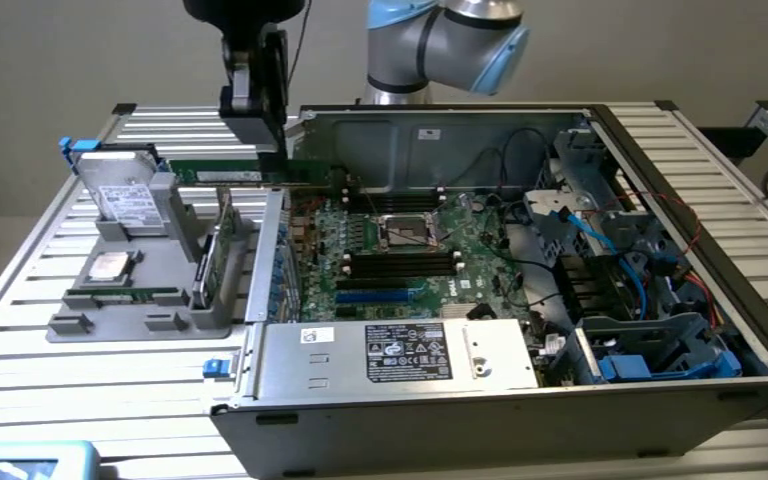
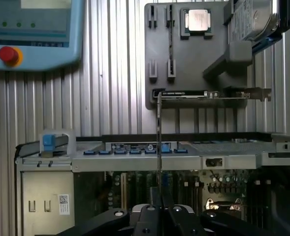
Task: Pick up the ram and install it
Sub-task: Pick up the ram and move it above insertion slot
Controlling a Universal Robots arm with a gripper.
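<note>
The ram (image 1: 217,172), a long thin green stick, hangs level in the air, and my gripper (image 1: 273,152) is shut on it from above. In the exterior view it sits over the gap between the grey holder tray (image 1: 77,325) and the open computer case's left wall (image 1: 267,250). The wrist view shows the ram (image 2: 159,142) edge-on as a thin line rising from my gripper (image 2: 159,209), above the case wall. Black and blue memory slots (image 1: 398,268) lie on the motherboard, below and to the exterior view's right of the ram.
The tray holds a hard drive (image 1: 124,195), a square silver processor chip (image 1: 111,265) and an upright green expansion card (image 1: 211,255). Cables and drive cages (image 1: 624,300) crowd the case's right side. A power supply box (image 1: 398,352) sits at its front. A teach pendant (image 2: 31,34) lies on the slatted table.
</note>
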